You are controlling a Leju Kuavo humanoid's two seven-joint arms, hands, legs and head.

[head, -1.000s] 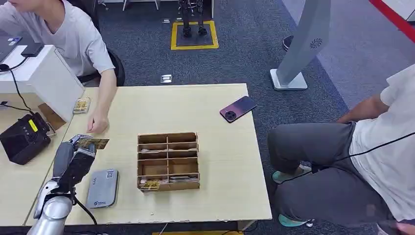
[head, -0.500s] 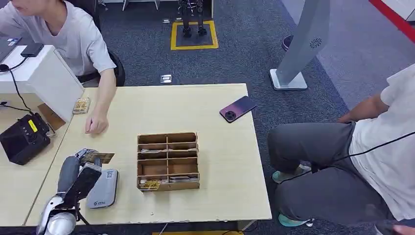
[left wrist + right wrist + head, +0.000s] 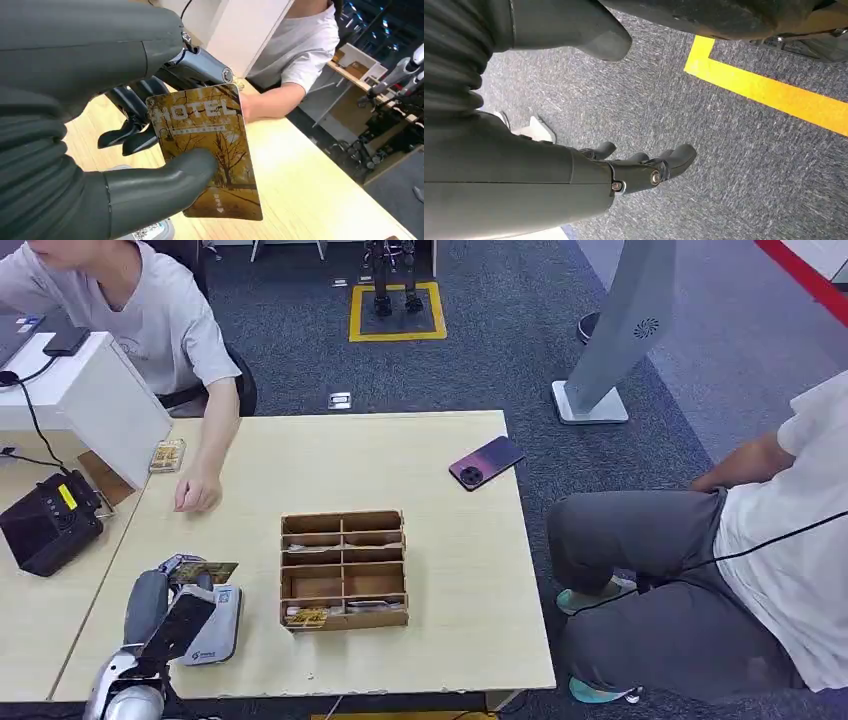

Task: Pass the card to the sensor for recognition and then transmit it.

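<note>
Far left on the side desk sat one black terminal (image 3: 48, 523), beside it one white box (image 3: 95, 400); leaned over the table (image 3: 440, 580) one person (image 3: 130, 310), fist resting on the wood. Next along, left hand (image 3: 178, 592) raised over the near-left corner, pinching one card (image 3: 207, 150) between thumb (image 3: 165, 187) and fingers (image 3: 127, 135), face marked HOTEL, held clear of the tabletop and just above one grey sensor (image 3: 213, 625) lying flat. Judged to be the recognition step: card gripped, not yet laid against the sensor. Called for next, a lowering of the card flat onto the sensor's face, a short hold there, then a carry onward to transmit it. In the middle, one wooden tray (image 3: 344, 568) with divided slots, a few more cards inside, count unclear. Farther right, one phone (image 3: 486, 462) near the table's far edge, and one seated person (image 3: 720, 570) off the table. Right hand (image 3: 644, 167) hung beside the body over carpet, fingers loosely apart, holding nothing
</note>
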